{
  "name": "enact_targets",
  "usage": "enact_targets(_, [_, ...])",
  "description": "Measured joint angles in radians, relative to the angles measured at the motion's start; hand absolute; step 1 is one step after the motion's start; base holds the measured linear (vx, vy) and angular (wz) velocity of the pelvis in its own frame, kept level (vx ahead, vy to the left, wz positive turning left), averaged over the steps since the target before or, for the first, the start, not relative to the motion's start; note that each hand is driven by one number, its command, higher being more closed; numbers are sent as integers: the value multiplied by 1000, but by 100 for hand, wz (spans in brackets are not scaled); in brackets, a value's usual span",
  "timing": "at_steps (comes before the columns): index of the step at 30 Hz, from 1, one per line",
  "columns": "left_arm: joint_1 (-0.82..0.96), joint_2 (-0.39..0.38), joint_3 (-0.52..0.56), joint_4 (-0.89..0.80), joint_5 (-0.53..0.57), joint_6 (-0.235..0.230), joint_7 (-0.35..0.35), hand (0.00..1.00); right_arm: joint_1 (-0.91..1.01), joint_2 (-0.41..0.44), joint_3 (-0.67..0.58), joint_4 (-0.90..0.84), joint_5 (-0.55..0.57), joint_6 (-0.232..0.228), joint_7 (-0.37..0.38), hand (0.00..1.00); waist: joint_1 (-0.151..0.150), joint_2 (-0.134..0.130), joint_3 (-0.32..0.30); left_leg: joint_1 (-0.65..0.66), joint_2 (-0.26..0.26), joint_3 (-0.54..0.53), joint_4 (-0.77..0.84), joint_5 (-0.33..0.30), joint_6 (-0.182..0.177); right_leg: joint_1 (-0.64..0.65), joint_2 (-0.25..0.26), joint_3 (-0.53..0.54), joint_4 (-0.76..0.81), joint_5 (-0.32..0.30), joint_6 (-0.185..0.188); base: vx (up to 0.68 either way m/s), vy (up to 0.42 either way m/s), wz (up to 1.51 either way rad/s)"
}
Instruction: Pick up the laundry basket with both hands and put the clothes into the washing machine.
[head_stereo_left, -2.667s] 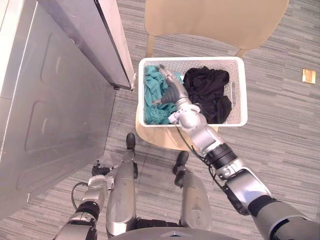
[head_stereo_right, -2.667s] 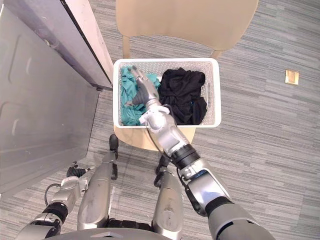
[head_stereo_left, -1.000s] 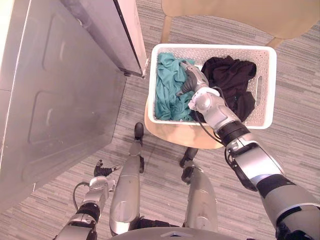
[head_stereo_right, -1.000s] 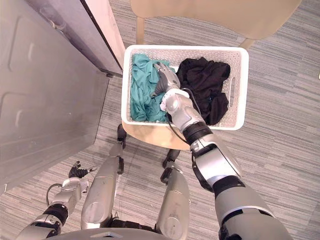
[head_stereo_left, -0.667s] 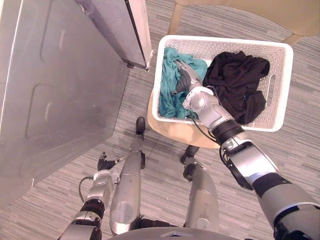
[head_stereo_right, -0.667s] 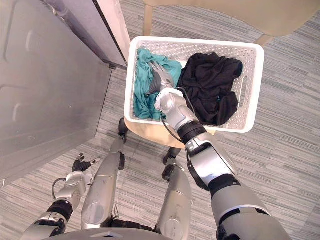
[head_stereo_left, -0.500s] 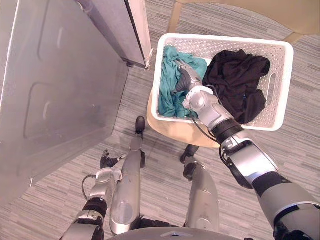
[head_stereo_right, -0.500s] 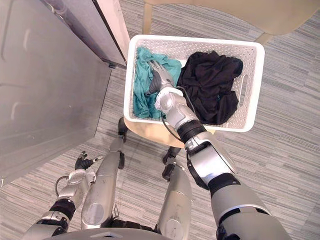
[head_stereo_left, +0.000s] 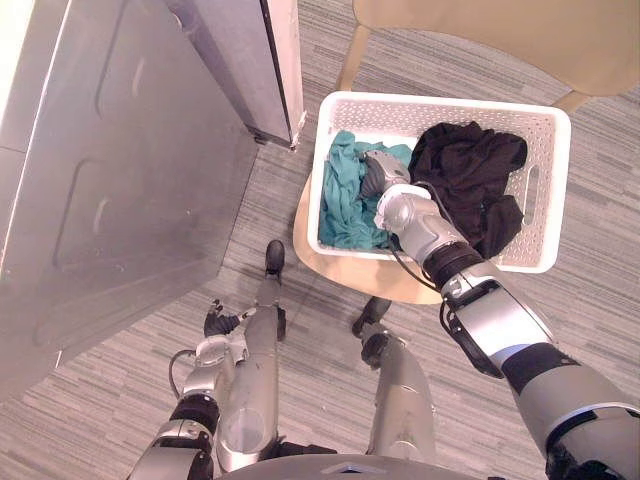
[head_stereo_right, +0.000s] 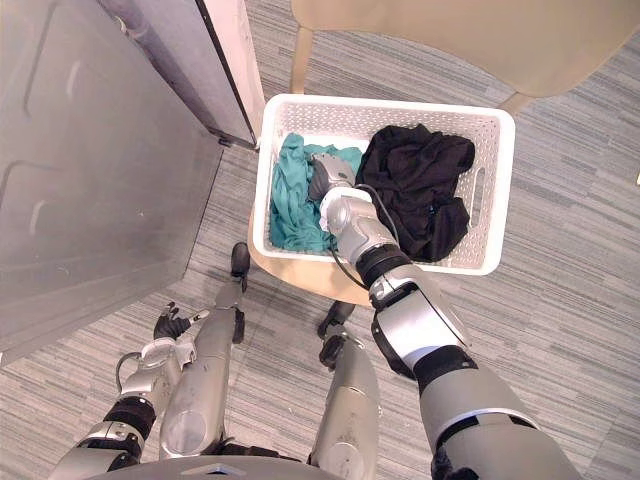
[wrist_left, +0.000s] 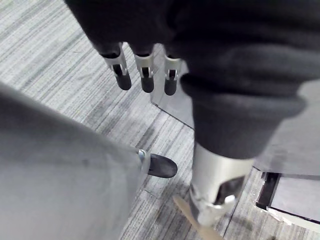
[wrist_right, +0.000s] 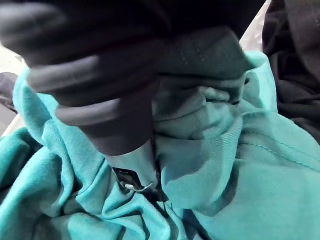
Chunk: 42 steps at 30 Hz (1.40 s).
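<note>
A white perforated laundry basket rests on a beige chair seat. Inside it lie a teal garment on the left and a black garment on the right. My right hand is down on the teal garment between the two heaps, its fingers curled into the cloth. In the right wrist view the teal garment bunches up under the hand, with the thumb sunk in the folds. My left hand hangs low by the floor, fingers straight and holding nothing.
The grey washing machine fills the left side, with its white-edged corner close to the basket's left rim. The chair's backrest stands behind the basket. Grey striped carpet lies open on the right.
My right hand's fingers, straight a moment ago, have curled down into the teal garment. The camera has shifted a little. My left hand stays low and open.
</note>
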Motion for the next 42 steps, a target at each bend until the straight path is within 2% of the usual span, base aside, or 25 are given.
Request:
enact_targets(13, [0,5,-18,34,-2,2,0,0,58,14,-46,8,4,3,10,100,1,0,0,56,-2,2,-68,33,-4,27,-1,-5,-2,-4,0,4,-51,2])
enact_targets(19, [0,11,-40,39,-10,2,-1,0,71,23,-108,8,69,5,-6,100,-1,0,0,57,-4,2,-69,39,-5,27,-2,-4,0,-6,2,21,-55,0])
enact_targets(23, [0,11,-39,41,-12,2,0,0,82,38,-180,-1,173,12,-24,100,-1,0,0,58,-4,2,-69,38,-5,27,-3,-3,3,-7,2,9,-47,0])
enact_targets(26, [0,10,-38,41,-16,3,0,0,93,58,-265,-11,317,16,-64,100,-1,0,0,62,-4,5,-68,37,-7,27,-4,1,6,-7,2,7,-51,-2])
enact_targets(29, [0,10,-34,41,-63,3,0,0,132,76,-348,-93,479,11,-111,100,-4,0,0,67,-4,8,-68,37,-6,27,-3,10,8,-7,3,8,-46,-3])
enact_targets(31, [0,5,-10,47,-77,3,0,0,157,103,-392,-150,584,0,-139,100,-7,0,0,79,-4,15,-67,38,-5,30,-3,18,12,-7,3,7,-52,-8])
enact_targets(37, [1,2,5,51,-81,10,1,0,214,141,-432,-287,720,-26,-164,100,-26,-4,2,116,4,17,-65,33,-9,65,1,19,16,-12,-1,0,-59,-2])
enact_targets(42, [3,15,5,74,-78,25,1,0,277,172,-455,-440,859,-89,-163,100,-42,-16,9,175,6,19,-65,24,-14,114,7,30,12,-25,0,-14,-53,0])
